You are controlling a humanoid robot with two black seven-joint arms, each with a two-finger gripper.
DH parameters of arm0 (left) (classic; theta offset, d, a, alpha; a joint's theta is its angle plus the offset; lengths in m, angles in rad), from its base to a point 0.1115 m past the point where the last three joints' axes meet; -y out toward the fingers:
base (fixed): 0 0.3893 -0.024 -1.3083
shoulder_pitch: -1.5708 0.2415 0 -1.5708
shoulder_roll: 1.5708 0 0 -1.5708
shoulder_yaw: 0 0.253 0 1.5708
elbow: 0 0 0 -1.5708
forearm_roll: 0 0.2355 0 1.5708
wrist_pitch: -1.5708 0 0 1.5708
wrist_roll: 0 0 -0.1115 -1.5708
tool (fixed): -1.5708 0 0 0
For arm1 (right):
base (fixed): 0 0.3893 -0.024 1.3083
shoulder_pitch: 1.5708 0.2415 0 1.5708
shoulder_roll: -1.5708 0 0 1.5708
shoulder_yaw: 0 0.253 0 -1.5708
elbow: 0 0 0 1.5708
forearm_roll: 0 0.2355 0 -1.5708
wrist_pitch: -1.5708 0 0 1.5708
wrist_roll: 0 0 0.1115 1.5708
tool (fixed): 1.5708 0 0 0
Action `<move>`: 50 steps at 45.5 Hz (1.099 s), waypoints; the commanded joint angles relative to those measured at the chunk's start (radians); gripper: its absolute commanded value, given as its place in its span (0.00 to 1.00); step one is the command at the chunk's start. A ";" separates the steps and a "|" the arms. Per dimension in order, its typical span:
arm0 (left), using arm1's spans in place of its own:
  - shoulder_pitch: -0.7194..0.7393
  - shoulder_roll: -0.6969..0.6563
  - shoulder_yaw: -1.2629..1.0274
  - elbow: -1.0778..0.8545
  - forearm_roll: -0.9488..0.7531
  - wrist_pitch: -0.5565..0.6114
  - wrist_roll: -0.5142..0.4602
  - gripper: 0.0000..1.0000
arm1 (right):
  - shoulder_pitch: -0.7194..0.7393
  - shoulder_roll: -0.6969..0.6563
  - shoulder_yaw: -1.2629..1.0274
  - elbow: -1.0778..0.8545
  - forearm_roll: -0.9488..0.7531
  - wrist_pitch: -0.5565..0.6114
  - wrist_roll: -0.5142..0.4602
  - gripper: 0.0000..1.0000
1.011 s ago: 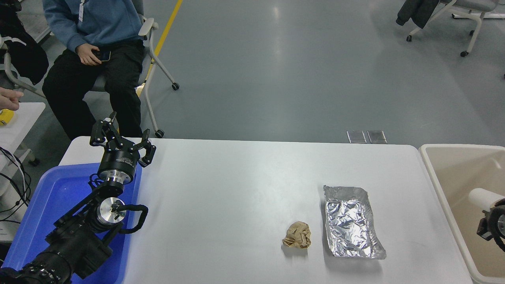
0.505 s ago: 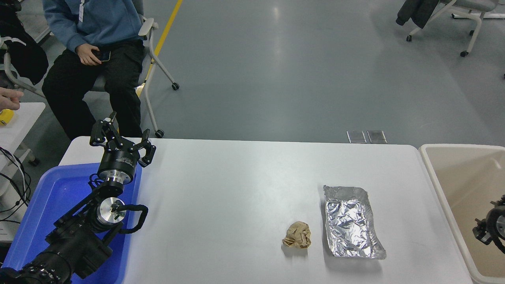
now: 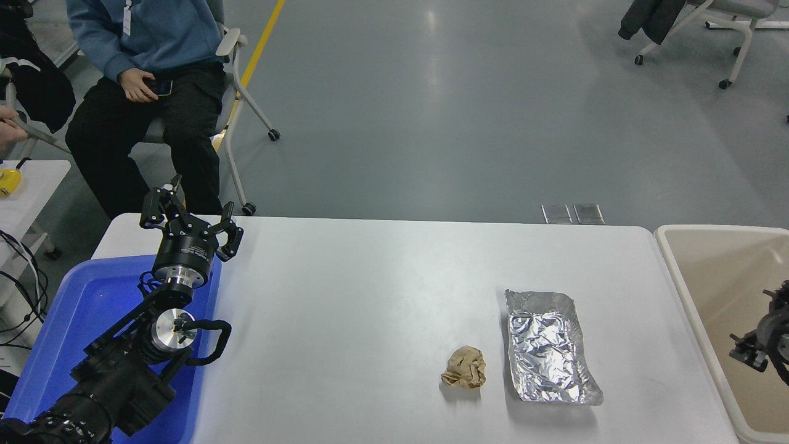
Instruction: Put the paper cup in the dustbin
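**Right gripper over the dustbin, cup out of sight**

The white table (image 3: 370,296) carries a crumpled brown paper ball (image 3: 464,367) and, just to its right, a wrinkled sheet of aluminium foil (image 3: 548,346); the two lie close but apart. A blue tray (image 3: 74,320) sits at the table's left end, under the parked left arm, whose left gripper (image 3: 190,217) points toward the far edge with its fingers spread wide and nothing between them. Beyond the table lies a grey floor with a yellow line; a person in a blue top (image 3: 145,68) sits on a wheeled chair at the upper left, and another chair stands at the upper right.

The beige dustbin (image 3: 684,271) stands at the table's right end. The right gripper (image 3: 755,336) hangs over its inside at the picture's right edge, mostly cut off; it is spread open.

A second ago the paper cup showed white at this gripper, above the bin. Now no cup is visible there or elsewhere.
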 commanded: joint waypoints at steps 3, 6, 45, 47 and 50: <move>0.001 -0.002 0.000 -0.001 0.000 -0.001 0.000 1.00 | 0.153 -0.021 -0.083 0.002 -0.044 0.127 -0.001 0.99; 0.001 0.000 0.000 -0.001 0.000 -0.001 0.000 1.00 | 0.185 -0.022 -0.105 0.002 -0.044 0.147 -0.001 0.99; 0.001 0.000 0.000 -0.001 0.000 -0.001 0.000 1.00 | 0.209 -0.260 -0.129 0.514 -0.324 0.241 0.084 0.99; 0.001 0.000 0.000 -0.001 0.000 -0.001 0.000 1.00 | 0.198 -0.283 -0.126 0.563 -0.375 0.218 0.107 0.99; 0.001 0.000 0.000 -0.001 0.000 -0.001 0.000 1.00 | 0.184 -0.288 -0.129 0.600 -0.421 0.195 0.138 0.99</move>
